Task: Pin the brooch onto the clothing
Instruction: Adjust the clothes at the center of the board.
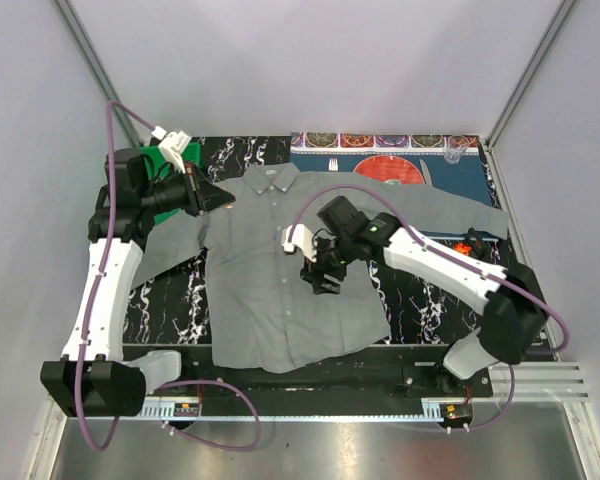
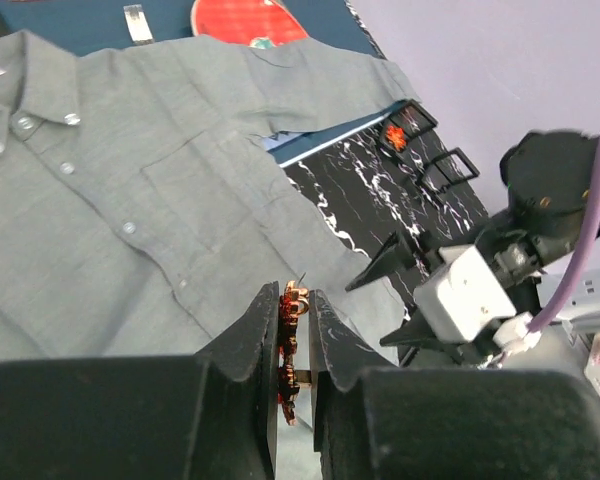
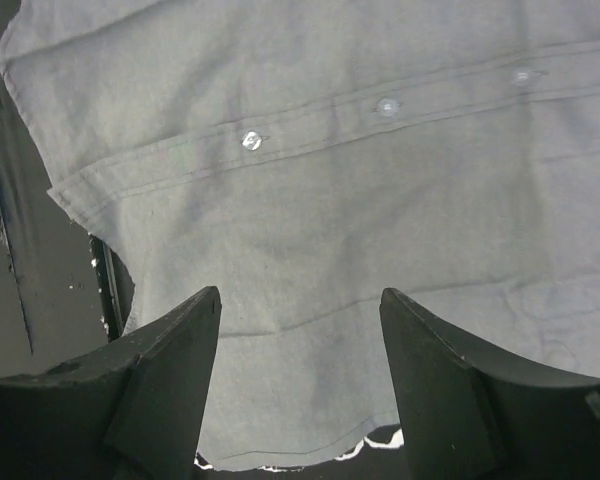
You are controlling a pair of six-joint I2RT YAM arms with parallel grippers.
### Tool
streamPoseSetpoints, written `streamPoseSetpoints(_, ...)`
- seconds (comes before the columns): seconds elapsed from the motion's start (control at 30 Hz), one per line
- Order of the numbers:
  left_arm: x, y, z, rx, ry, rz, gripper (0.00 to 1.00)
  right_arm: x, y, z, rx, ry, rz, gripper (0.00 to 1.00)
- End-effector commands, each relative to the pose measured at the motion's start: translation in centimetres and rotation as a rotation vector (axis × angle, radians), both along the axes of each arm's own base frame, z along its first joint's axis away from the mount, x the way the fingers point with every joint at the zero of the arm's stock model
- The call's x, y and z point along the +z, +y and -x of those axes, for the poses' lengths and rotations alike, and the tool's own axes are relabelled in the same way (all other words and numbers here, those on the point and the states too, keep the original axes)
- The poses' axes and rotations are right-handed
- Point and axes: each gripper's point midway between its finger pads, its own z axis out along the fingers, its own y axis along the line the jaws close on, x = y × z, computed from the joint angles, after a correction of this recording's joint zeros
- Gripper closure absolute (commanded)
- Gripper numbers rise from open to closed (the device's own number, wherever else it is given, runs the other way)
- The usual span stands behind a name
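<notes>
Left wrist view, left end effector (image 2: 293, 300) pinching brooch (image 2: 291, 340), right end effector (image 3: 298, 292) spread above shirt (image 3: 380, 200), blue placemat (image 1: 465, 175) beyond.

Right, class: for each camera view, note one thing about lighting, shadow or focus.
Top external: even light, soft shadow beneath the right gripper on the shirt. Left wrist: brooch sharp, left gripper around it nearly black. Right wrist: dark fingers, a button glints.

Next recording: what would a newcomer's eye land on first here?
The grey shirt spread flat across the middle of the table dominates. The left pincer is shut on a small coppery brooch near the shirt's shoulder, while the right pincer hangs open above its buttoned front.
</notes>
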Motion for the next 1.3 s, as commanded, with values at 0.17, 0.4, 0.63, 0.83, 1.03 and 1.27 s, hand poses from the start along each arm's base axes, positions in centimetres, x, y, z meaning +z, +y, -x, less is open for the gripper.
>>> streamPoseSetpoints(0.17,0.6,3.3,-1.5,0.075,-0.007,0.047,1.0,-5.6,2.4,3.1,0.186,0.063,0.223,0.35)
streamPoseSetpoints(0.4,-1.4,4.5,-1.9,0.099,0.048,0.041,1.0,-8.3,3.1,0.6,0.071,0.044,0.301,0.4)
streamPoseSetpoints(0.63,-5.3,5.7,-3.1,0.156,0.116,0.021,1.0,-5.1,4.9,-3.2,-0.073,0.142,0.151,0.38)
streamPoseSetpoints(0.83,-6.4,6.7,-5.3,0.193,0.118,0.036,1.0,-4.6,6.9,-8.3,-0.193,0.147,0.119,0.37)
streamPoseSetpoints(1.03,-9.8,8.0,-6.1,0.243,0.214,0.02,1.0,-9.0,6.6,-9.1,-0.203,0.186,0.241,0.38)
streamPoseSetpoints(1.27,-13.7,9.0,-6.2,0.287,0.328,0.042,1.0,-12.6,4.8,-7.3,-0.161,0.253,0.344,0.39)
